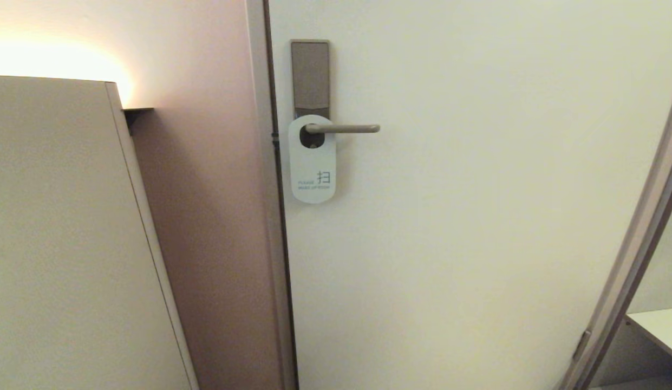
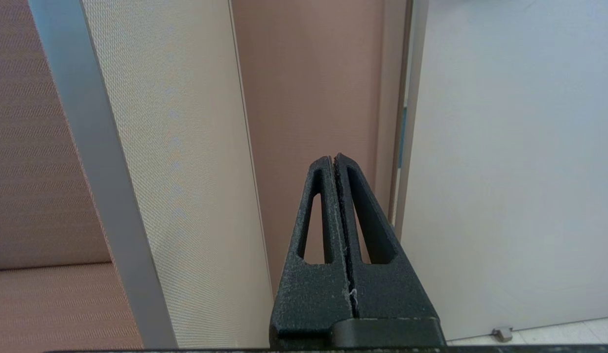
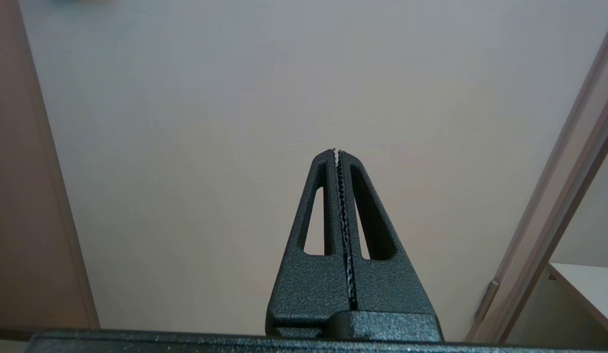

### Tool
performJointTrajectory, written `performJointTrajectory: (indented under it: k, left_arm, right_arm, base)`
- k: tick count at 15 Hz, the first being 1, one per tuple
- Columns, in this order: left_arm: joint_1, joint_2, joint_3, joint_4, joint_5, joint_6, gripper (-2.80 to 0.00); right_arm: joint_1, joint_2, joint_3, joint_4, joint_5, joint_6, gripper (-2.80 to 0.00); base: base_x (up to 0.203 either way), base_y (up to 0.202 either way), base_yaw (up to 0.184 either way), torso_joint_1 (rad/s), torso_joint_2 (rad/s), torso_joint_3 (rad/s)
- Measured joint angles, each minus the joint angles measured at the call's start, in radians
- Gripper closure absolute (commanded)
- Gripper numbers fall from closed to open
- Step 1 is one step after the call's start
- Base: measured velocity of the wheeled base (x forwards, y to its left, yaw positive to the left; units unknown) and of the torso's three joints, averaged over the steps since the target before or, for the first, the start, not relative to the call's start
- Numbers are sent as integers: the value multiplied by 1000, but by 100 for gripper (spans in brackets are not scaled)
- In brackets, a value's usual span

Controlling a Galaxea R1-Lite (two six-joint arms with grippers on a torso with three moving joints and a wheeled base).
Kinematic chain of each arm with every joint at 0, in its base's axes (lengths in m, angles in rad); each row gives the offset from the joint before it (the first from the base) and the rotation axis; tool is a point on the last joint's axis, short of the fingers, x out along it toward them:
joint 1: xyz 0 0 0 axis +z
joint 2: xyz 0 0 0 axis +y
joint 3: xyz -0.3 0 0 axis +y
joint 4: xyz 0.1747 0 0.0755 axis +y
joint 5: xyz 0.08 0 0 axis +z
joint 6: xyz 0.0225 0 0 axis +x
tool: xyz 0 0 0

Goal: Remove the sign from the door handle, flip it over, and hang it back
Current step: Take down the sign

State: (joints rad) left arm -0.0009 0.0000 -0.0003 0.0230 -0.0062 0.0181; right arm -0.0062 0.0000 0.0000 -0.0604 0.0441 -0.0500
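Note:
The sign (image 1: 312,168) hangs on the door handle (image 1: 344,128), its white face with grey lettering outward, covering the lower part of the bronze-grey lock plate (image 1: 310,76). Neither arm shows in the head view. My left gripper (image 2: 333,158) is shut with nothing in it, low down and pointing at the brown wall strip beside the door edge. My right gripper (image 3: 337,151) is also shut and empty, facing the plain lower part of the white door (image 3: 284,122). The sign and handle are outside both wrist views.
A tall beige cabinet panel (image 1: 59,233) stands at the left, next to the brown wall (image 1: 206,216). The door frame (image 1: 628,260) slants down the right side, with a white shelf corner (image 1: 660,327) beyond it. A small door stop (image 2: 502,334) sits on the floor.

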Motion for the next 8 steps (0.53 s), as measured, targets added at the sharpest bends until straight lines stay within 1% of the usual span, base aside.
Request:
performJointTrajectory:
  k: [8]
  left_arm:
    - [0, 0, 0, 0, 0, 0, 0]
  right_arm:
    - [0, 0, 0, 0, 1, 0, 0]
  base:
    - [0, 0, 0, 0, 0, 0]
